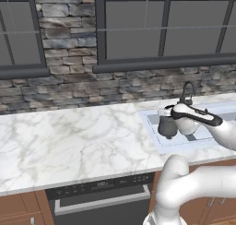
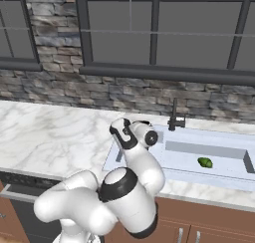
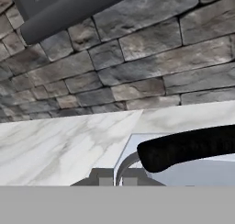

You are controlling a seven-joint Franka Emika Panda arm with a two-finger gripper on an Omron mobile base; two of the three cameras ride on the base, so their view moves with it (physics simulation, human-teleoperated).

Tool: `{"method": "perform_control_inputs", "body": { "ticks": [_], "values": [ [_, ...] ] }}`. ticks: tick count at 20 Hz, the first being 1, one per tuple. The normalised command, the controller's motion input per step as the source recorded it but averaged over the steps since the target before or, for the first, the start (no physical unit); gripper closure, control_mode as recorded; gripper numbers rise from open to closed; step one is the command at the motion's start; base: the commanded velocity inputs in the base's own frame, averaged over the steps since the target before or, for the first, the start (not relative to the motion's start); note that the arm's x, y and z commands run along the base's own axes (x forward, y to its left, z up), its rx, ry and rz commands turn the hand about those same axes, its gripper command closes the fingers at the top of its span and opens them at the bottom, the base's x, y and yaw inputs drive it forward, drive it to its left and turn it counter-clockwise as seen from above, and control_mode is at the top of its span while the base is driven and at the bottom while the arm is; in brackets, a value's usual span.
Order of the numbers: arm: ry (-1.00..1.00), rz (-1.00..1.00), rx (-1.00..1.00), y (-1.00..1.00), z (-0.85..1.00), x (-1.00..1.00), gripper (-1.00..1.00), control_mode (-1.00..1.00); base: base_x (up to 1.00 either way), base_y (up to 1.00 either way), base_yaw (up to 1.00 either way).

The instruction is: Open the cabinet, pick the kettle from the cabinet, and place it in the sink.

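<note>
The gripper [image 1: 171,114] is clamped on the dark-grey kettle [image 1: 167,126] by its black handle [image 3: 188,147], over the left end of the sink [image 2: 226,177], so placing is underway and lowering then releasing looks next.

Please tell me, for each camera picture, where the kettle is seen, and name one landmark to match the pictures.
Left base view: kettle right of center, over the sink's left end, at the hand.
Right base view: I cannot make it out; the arm covers that end.
Hand view: black arched handle at lower right.
Shared landmark: the sink's left rim against the marble.
</note>
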Motion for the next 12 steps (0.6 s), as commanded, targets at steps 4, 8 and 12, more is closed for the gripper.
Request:
{"method": "perform_control_inputs", "body": {
  "ticks": [4, 8, 12],
  "values": [
    [0.0, 0.18, 0.0, -0.16, -0.12, 0.01, 1.0, -1.0, 0.0, 0.0, 0.0],
    [0.0, 0.19, 0.0, -0.18, -0.1, 0.08, 1.0, -1.0, 0.0, 0.0, 0.0],
    [0.0, 0.19, 0.0, -0.19, -0.04, 0.09, 1.0, -1.0, 0.0, 0.0, 0.0]
  ]
}}
